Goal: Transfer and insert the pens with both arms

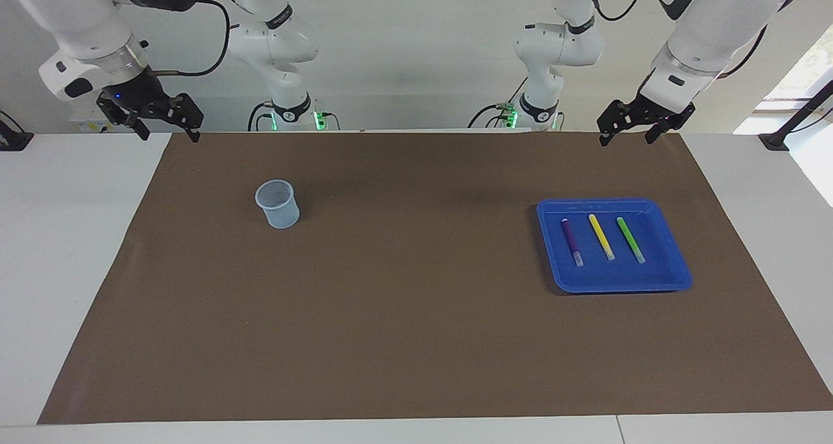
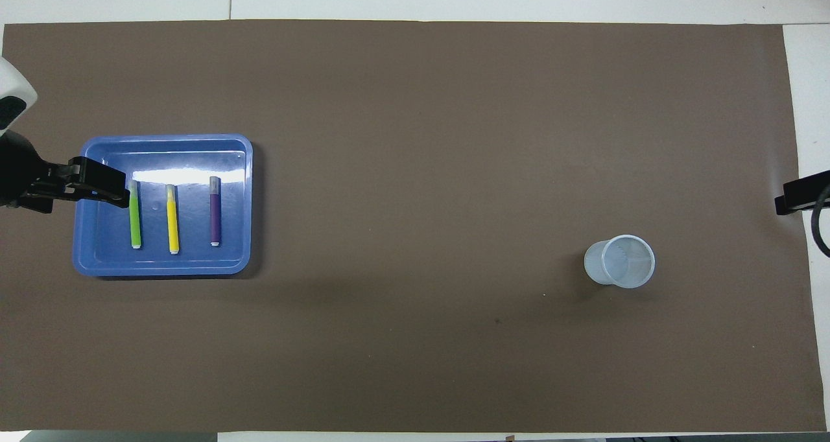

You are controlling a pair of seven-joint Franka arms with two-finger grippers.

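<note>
Three pens lie side by side in a blue tray (image 1: pixel 673 276) toward the left arm's end of the table: purple (image 1: pixel 572 241), yellow (image 1: pixel 601 236) and green (image 1: pixel 630 239). In the overhead view they show as green (image 2: pixel 135 215), yellow (image 2: pixel 172 220) and purple (image 2: pixel 215 211) in the tray (image 2: pixel 246 202). My left gripper (image 1: pixel 627 138) is open and empty, raised well above the mat; from overhead (image 2: pixel 104 188) it covers the tray's edge beside the green pen. My right gripper (image 1: pixel 168 133) is open and empty, raised at the right arm's end; only its tip (image 2: pixel 797 197) shows overhead.
A pale translucent cup (image 1: pixel 278 204) stands upright on the brown mat (image 1: pixel 416 314) toward the right arm's end, also seen from overhead (image 2: pixel 620 261). The white bases of my two arms, with green lights (image 1: pixel 286 73) (image 1: pixel 546 60), stand at the robots' edge of the table.
</note>
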